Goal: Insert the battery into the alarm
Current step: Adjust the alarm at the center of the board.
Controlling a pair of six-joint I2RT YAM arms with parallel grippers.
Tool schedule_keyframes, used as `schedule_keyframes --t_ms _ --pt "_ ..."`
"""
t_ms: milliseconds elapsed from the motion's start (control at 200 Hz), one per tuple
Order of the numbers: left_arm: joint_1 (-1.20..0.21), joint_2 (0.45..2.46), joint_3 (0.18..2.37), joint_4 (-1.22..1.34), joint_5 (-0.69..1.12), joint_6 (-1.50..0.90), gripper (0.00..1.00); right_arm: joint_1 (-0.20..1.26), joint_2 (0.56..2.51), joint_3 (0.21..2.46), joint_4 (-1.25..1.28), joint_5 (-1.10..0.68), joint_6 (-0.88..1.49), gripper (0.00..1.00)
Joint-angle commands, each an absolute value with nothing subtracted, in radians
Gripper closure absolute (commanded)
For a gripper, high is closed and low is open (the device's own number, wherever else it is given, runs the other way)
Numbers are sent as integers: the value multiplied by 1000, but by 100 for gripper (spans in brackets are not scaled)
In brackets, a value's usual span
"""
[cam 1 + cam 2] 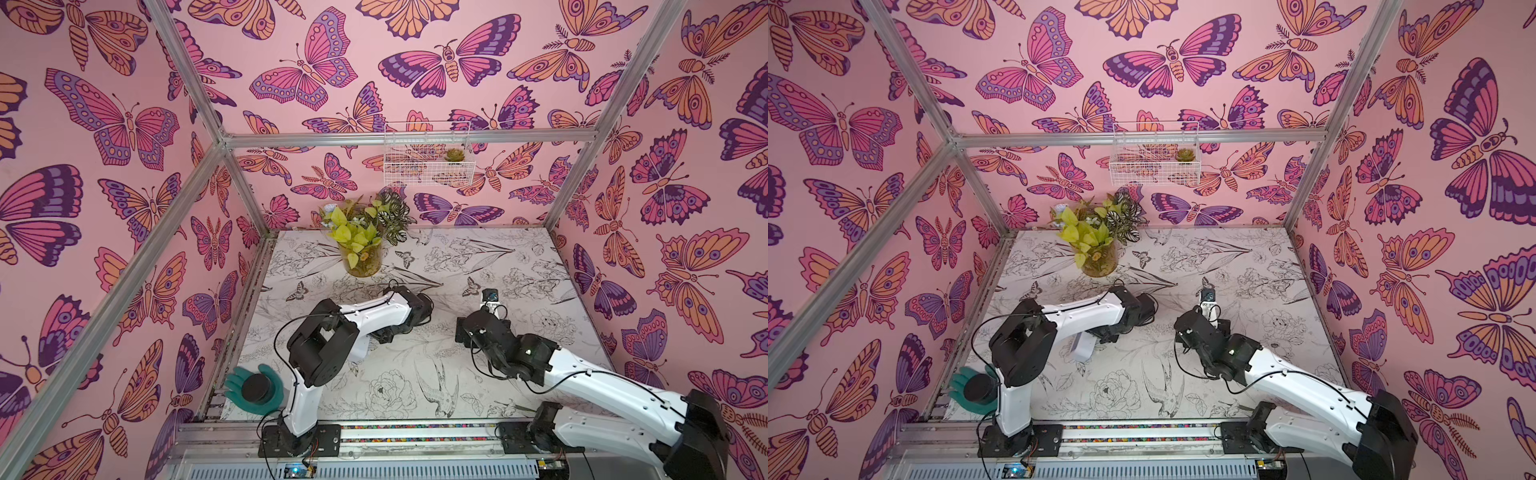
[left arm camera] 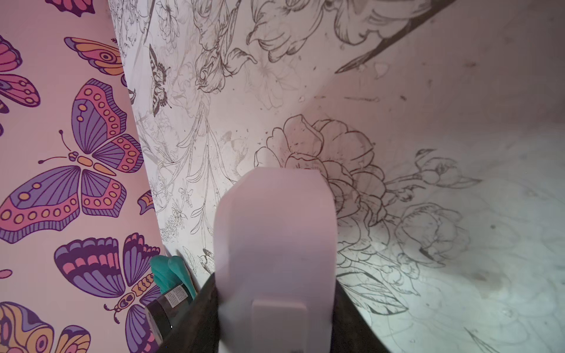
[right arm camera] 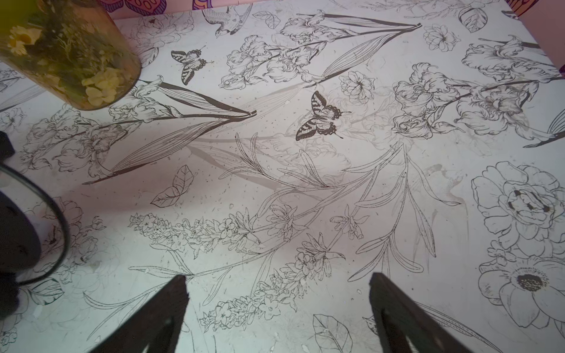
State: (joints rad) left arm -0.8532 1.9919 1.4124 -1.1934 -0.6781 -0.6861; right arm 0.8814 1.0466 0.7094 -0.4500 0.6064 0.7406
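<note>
Nearest the rail, beside the left arm's base, a teal hand-shaped holder (image 1: 232, 384) cups a black jar (image 1: 254, 388). It stands to the left of the left claw, well apart from it and close to the left wall. The left claw (image 2: 275, 279) sits folded under its own forearm and points toward that near corner. Its dark jaws are clamped on the alarm (image 2: 275, 229), one on each long side. The white rounded body sticks out past the fingertips over the flower-printed table (image 2: 458, 259).

The face turned to the wrist camera is plain white, with a raised oblong tab at the claw end. In a top view the alarm (image 1: 1083, 348) shows as a white slab under the forearm. Whether it touches the table I cannot tell.

On the robot's right side, well apart from the left claw, the right claw (image 3: 278, 276) hangs over the printed table with its two dark fingers (image 3: 165, 305) spread wide. Beyond the right claw and to its left stands a glass vase (image 1: 360, 259) of leafy plants. Farthest back, high on the rear wall, hangs a white wire basket (image 1: 428, 174) with a small succulent (image 1: 455, 155) in it.
</note>
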Motion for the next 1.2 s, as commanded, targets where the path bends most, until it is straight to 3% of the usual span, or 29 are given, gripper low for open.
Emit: schedule_keyframes --t_ms 0,215,671,1011,1121,1197 --pt "-870 2021 1438 -1243 -700 -698 65 871 1054 691 -449 614 761 6" --pt "-915 2061 1448 -1235 -675 -736 41 868 1060 683 -438 609 764 6" --pt "-960 1974 1428 -1117 -563 -711 34 867 1007 661 -441 617 767 6" --pt "-954 1684 1273 -851 -439 -627 25 867 988 673 -416 587 713 6" --pt "-921 1525 1167 -709 -440 -578 16 866 986 686 -391 590 662 6" --pt "-871 1401 1080 -612 -439 -539 6 867 986 704 -376 602 610 4"
